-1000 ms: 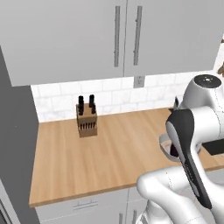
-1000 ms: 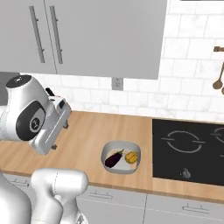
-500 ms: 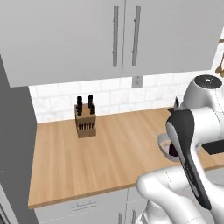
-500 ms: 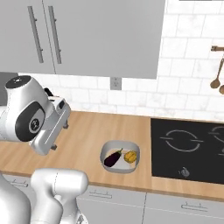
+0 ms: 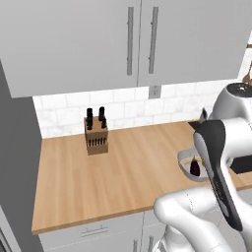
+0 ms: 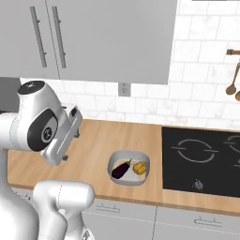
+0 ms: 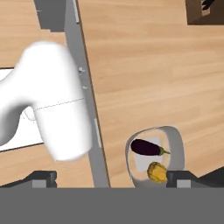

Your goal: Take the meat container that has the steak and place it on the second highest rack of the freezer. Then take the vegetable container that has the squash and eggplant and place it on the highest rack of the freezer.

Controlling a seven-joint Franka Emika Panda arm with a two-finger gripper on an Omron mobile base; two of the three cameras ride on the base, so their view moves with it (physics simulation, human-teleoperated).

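- So the white arm is folded up high over the wooden counter, hand aimed straight down.
- Gripper fingertips sit far apart at the hand view's bottom, spread wide and holding nothing.
- Pale oval vegetable container sits near the counter's front edge, beside the black cooktop, holding the glossy purple eggplant and small yellow squash.
- Wooden knife block stands by the backsplash.
- No readable writing anywhere.

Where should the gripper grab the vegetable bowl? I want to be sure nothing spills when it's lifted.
Probably the rim of the bowl, from straight above, one finger inside and one outside the wall. The eggplant and squash lie loose in the middle, so an edge away from them leaves room, and lifting it level should keep them in.
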